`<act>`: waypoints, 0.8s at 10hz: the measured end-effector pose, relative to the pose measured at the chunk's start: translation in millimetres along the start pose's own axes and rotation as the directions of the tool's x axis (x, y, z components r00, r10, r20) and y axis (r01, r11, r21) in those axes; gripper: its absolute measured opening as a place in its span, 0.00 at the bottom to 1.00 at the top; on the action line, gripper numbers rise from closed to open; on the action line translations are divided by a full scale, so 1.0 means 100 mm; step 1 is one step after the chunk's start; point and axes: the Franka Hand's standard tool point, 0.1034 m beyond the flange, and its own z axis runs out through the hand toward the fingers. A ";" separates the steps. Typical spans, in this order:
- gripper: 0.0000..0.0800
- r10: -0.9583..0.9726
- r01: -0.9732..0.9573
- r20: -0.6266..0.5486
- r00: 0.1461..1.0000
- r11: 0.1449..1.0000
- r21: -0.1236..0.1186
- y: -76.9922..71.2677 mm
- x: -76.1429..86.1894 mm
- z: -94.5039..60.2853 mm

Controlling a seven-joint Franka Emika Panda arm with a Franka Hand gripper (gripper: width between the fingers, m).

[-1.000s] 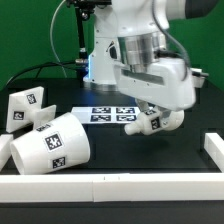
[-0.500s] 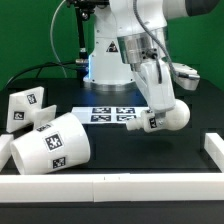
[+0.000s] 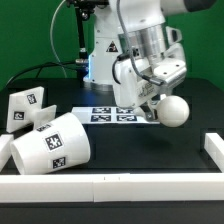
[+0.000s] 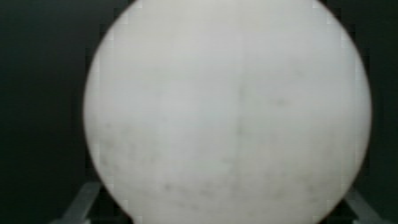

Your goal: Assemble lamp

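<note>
Item: bulb [image 3: 173,110], clamped in my hand [image 3: 153,106], held clear of the worktop [image 3: 130,150] (its head fills my wrist view). Also listed: base [image 3: 27,108] and shade [image 3: 52,146], exterior view's left. Handling: I'd grip firmly and turn the neck down before reaching the base.

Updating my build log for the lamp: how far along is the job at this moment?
Done: nothing looks joined; the base stands bare at the exterior view's left, the shade lies on its side near it. In hand: the gripper grips the bulb, seemingly lifted off the table near the marker board. Left: seat the bulb in the base, then fit the shade.
</note>
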 end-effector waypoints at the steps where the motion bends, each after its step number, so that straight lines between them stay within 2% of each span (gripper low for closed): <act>1: 0.53 0.044 -0.044 0.008 0.999 0.999 -0.002 0.00 0.00 0.00; 4: 0.53 0.130 -0.130 0.028 0.991 0.991 -0.018 0.07 -0.01 0.03; 5: 0.53 0.208 -0.206 0.022 0.978 0.977 -0.055 0.17 0.10 0.05; 6: 0.53 0.261 -0.260 0.010 0.965 0.962 -0.080 0.26 0.24 0.08; 7: 0.53 0.286 -0.286 -0.003 0.958 0.954 -0.089 0.29 0.32 0.11; 8: 0.53 0.241 -0.240 -0.004 0.971 0.966 -0.093 0.29 0.33 0.13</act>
